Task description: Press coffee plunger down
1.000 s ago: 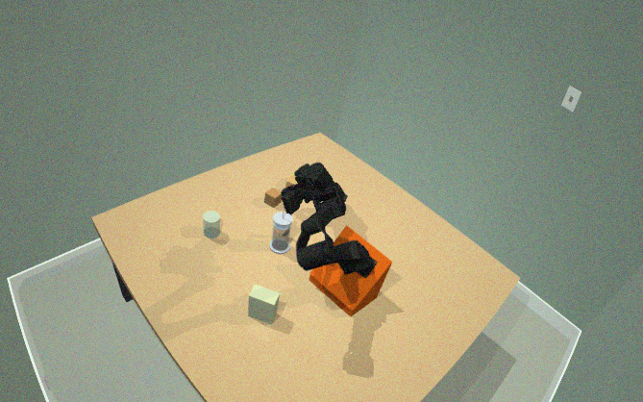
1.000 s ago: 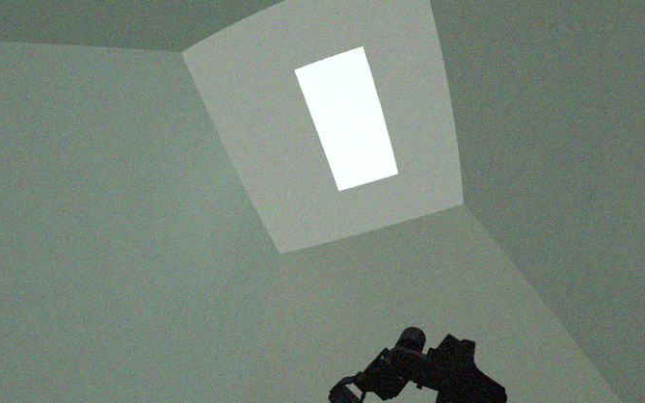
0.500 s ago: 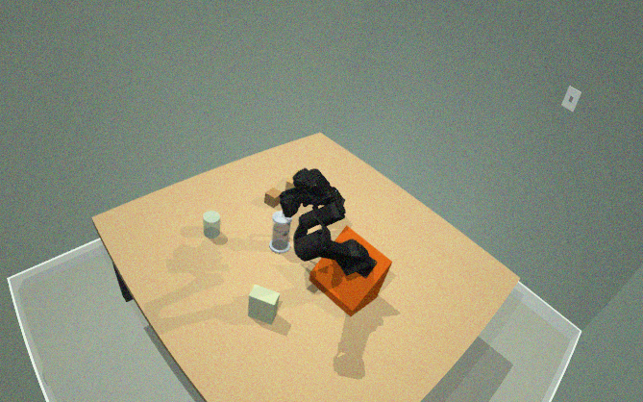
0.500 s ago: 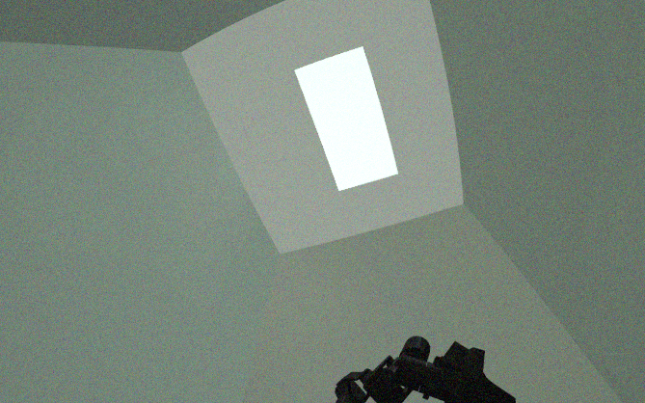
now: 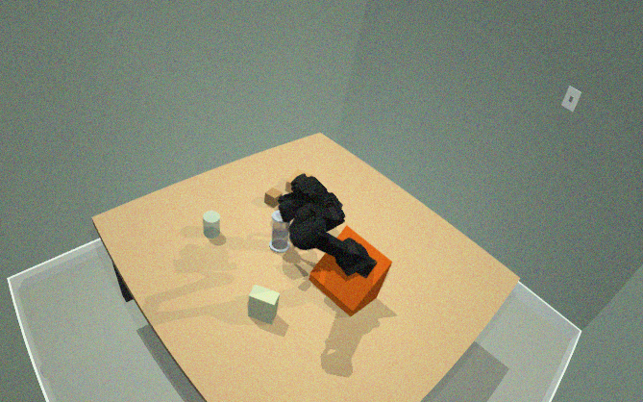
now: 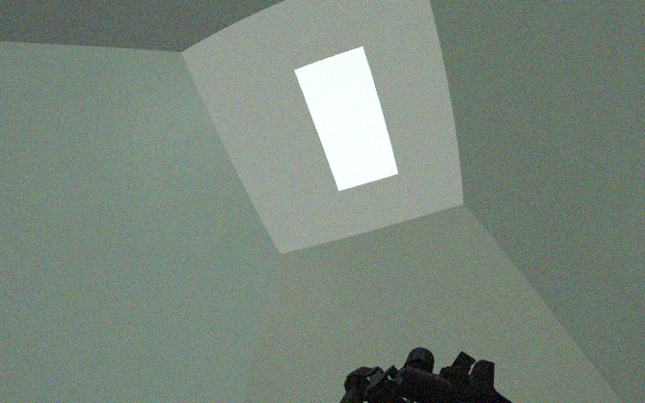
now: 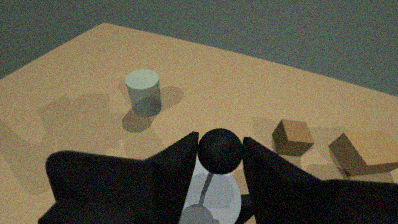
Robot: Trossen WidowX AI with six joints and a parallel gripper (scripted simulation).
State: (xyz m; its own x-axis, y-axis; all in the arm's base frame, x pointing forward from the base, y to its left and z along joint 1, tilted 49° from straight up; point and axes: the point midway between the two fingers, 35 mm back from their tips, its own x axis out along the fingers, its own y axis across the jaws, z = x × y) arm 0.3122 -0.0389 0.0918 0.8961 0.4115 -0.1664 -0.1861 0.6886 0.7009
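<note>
Coffee plunger's round black knob [image 7: 220, 150] sits clamped between the black end effector [image 7: 220, 152] fingers, above the clear glass press [image 5: 280, 232].

– Where's the press [image 5: 280, 234]?
– Mid-table [image 5: 438, 260], upright, just left of the arm's base block [image 5: 351, 279].
– And around it?
– Cylinder [image 5: 211, 223] further left, cube [image 5: 263, 302] nearer, small block [image 5: 273, 196] beyond.

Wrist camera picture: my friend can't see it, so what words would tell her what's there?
A black claw grips the round black knob of a coffee plunger, above the clear glass press. Behind, on the tan wooden table, stand a pale green cylinder and two brown blocks.
</note>
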